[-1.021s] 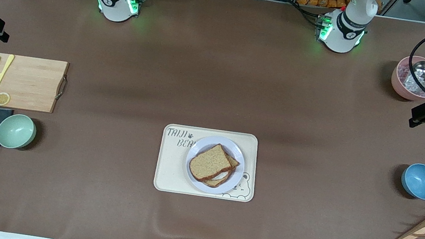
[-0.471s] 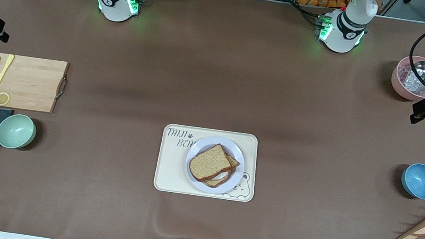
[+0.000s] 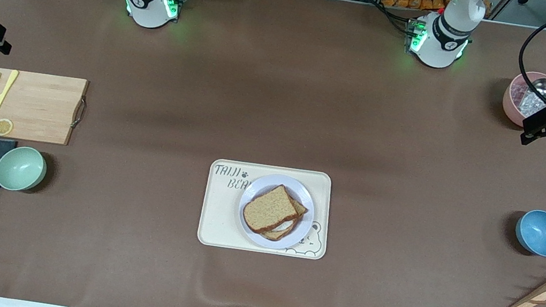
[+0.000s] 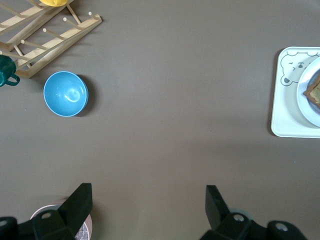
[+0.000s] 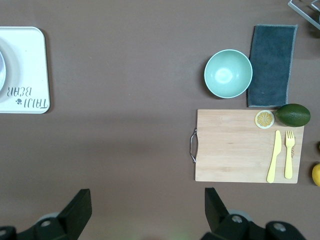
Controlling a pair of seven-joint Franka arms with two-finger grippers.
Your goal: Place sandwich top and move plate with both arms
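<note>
Front view shows the sandwich top [image 3: 270, 209] lying on a second slice on the plate [image 3: 302, 227], which sits on the cream bear-printed tray [image 3: 218, 216] in the middle of the desk [image 3: 281, 95]. Both arms are up and away from it. At the left arm's end, the left end effector [image 4: 149, 204] hangs over the desk just beside the pink bowl [image 3: 514, 105], its fingers [image 4: 80, 200] spread wide and holding nothing. At the right arm's end, the right end effector [image 5: 148, 207] hovers over bare desk near the wooden cutting board [image 5: 235, 145], fingers [image 5: 214, 202] likewise wide apart and empty.
</note>
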